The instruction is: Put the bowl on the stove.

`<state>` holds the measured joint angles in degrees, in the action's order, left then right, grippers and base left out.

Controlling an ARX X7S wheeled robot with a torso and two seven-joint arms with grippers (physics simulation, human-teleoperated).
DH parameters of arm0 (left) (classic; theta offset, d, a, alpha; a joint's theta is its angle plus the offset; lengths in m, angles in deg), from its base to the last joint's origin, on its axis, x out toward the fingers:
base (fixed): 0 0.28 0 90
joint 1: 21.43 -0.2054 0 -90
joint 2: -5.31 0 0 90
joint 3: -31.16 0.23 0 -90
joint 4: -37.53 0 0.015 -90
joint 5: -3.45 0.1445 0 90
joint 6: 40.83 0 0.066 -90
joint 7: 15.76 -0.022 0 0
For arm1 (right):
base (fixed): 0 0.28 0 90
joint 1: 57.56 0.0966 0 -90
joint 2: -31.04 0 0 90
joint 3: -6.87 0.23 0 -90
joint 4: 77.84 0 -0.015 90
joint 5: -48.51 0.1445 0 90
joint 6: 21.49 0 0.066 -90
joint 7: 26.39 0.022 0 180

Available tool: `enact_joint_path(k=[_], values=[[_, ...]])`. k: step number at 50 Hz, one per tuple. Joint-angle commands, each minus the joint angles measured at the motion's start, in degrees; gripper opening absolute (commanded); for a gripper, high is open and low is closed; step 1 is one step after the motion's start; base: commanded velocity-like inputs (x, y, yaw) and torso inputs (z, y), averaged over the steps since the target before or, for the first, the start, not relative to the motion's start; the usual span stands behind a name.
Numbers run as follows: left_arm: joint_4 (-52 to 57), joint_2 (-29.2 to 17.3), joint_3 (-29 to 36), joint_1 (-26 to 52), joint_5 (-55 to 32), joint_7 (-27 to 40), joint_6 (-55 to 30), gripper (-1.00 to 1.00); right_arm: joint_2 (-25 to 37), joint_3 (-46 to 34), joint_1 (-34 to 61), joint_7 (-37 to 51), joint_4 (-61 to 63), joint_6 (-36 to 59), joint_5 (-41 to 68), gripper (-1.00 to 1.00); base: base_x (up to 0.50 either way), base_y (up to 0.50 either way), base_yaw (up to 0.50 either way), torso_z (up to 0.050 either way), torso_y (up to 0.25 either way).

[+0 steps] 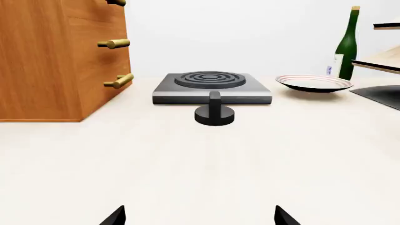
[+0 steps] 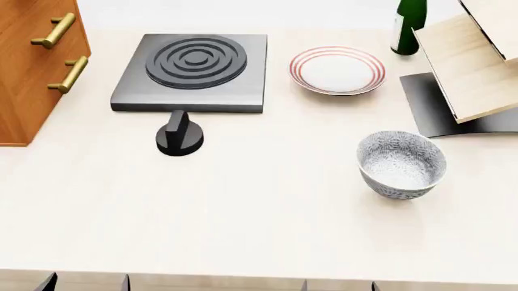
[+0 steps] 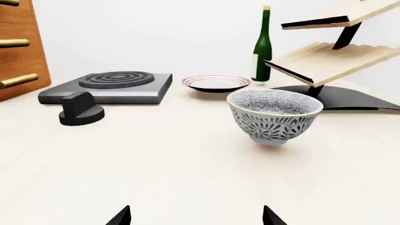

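The bowl, white with a dense grey-blue floral pattern, stands upright on the pale table at the right; it also shows in the right wrist view. The stove, a square dark grey hotplate with a ringed burner, lies at the back left and shows in the left wrist view and the right wrist view. My left gripper is open and empty, well short of the stove. My right gripper is open and empty, short of the bowl. Both show only as fingertips at the head view's bottom edge.
A black round knob stands just in front of the stove. A white plate with red rings lies right of the stove. A green bottle and a wooden shelf rack stand at the back right. A wooden drawer cabinet is at the left.
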<state>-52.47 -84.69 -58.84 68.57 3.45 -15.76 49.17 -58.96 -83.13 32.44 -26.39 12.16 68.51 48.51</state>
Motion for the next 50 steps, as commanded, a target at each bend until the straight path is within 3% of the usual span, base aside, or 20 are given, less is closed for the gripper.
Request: enact_joint_path(k=[1, 16, 17, 18, 22, 34, 42, 50], values=[[0.63, -0.87, 1.03, 0.00, -1.04, 1.06, -0.38, 1.00, 0.95, -1.11, -0.06, 1.00, -0.43, 0.24, 0.91, 1.00, 0.00, 0.00, 0.00, 0.000, 0.000], [0.39, -3.32, 4.11, -0.10, -3.21, 2.87, 1.14, 1.00, 2.93, -3.05, 0.42, 3.12, -0.02, 1.72, 4.85, 1.00, 0.00, 0.00, 0.00, 0.000, 0.000], [0.58, -3.60, 4.55, -0.13, -2.72, 2.99, 0.53, 1.00, 3.04, -3.16, 0.42, 3.20, -0.07, 1.76, 4.99, 1.00, 0.00, 0.00, 0.00, 0.000, 0.000], [3.05, -4.11, 5.07, -0.33, -5.24, 1.16, -7.30, 1.00, 3.18, -3.34, 0.35, 3.49, -0.21, 1.54, 4.72, 1.00, 0.00, 0.00, 0.00, 0.000, 0.000], [1.96, -4.03, 5.00, -0.68, -5.33, 1.55, -1.51, 1.00, 3.54, -3.66, 0.34, 3.96, -0.07, 1.64, 5.14, 1.00, 0.00, 0.00, 0.00, 0.000, 0.000], [4.15, -5.22, 5.85, -0.82, -7.71, 1.19, -2.84, 1.00, 4.93, -4.32, 0.68, 5.45, 1.72, 3.02, 5.54, 1.00, 0.00, 0.00, 0.00, 0.000, 0.000], [12.18, -6.89, 5.25, 1.08, -9.24, 1.85, -4.87, 1.00, 7.58, -1.85, 2.92, 6.03, 11.80, 9.84, 9.39, 1.00, 0.00, 0.00, 0.00, 0.000, 0.000], [26.21, -9.66, -1.04, 7.21, -15.07, 4.62, -12.57, 1.00, 15.54, 8.31, 5.78, 5.53, 28.74, 23.91, 19.71, 1.00, 0.00, 0.00, 0.00, 0.000, 0.000]])
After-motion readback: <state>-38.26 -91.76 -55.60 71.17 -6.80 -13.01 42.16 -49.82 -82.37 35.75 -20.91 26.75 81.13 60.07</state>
